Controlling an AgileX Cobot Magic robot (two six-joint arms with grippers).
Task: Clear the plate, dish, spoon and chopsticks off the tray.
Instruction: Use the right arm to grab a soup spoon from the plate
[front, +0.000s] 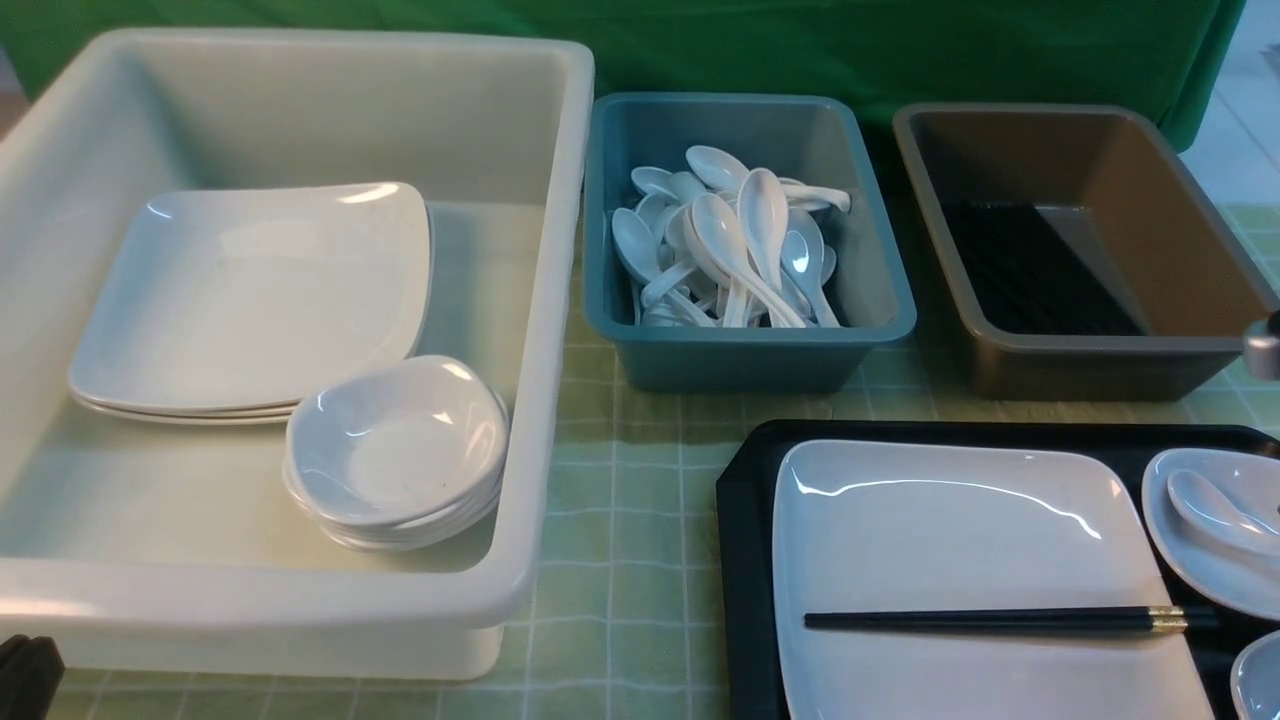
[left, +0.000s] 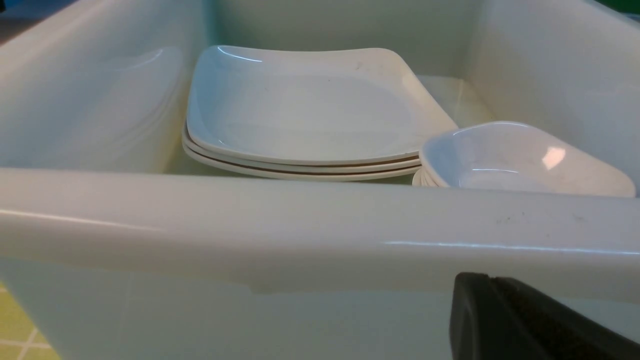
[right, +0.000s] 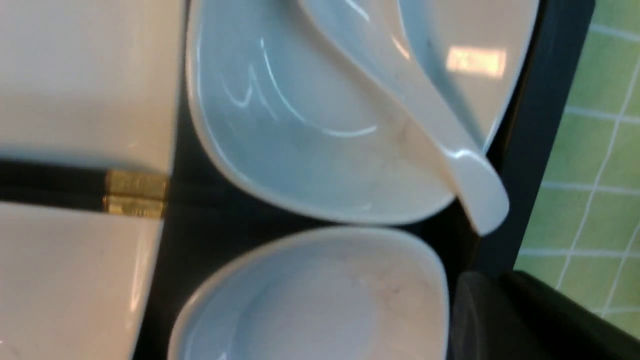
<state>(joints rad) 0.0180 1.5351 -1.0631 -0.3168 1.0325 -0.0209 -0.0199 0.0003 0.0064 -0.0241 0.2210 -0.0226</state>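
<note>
Green-checked cloth (front: 620, 500) over tabletop, plain green drape behind.

Nearest, 7 o'clock in front view: left fingers (left: 525, 325), low against outside of white tub's near wall. Pressed together, nothing seen held.

5 o'clock: black tray (front: 745, 560), fully loaded; nothing judged cleared yet.
- Plate (front: 960, 520) filling tray's 9 o'clock part.
- Chopsticks (front: 1000, 620) lying side by side across plate's near part, gold bands toward 3 o'clock, thick ends overhanging plate rim above bare tray.
- Dish (front: 1190, 570) at tray's 3 o'clock side, just beside plate. Spoon (front: 1215, 512) resting in it, handle poking past dish rim.
- Second small dish (front: 1262, 685) nearer, almost touching first.

Right fingers (right: 525, 320) hovering above that 3 o'clock side. Closed. Nothing seen pinched.

Farther:
- White tub (front: 560, 300) at 9 to 10 o'clock, holding stacked plates (front: 250, 300) and stacked dishes (front: 400, 450).
- Teal bin (front: 750, 355) at 12 o'clock, heaped with spoons (front: 740, 240).
- Brown tub (front: 1100, 370) at 2 o'clock, black sticks (front: 1030, 270) on its floor.

Step judged: first pick from tray's 3 o'clock side, spoon or chopsticks.
- For chopsticks: approach at overhanging banded ends, pinch both as one pair, lift level against one sliding out, release low inside brown tub.
- For spoon: take protruding handle, lift straight up without dragging dish, release over teal bin.
- Leave plate and dishes until bare.
</note>
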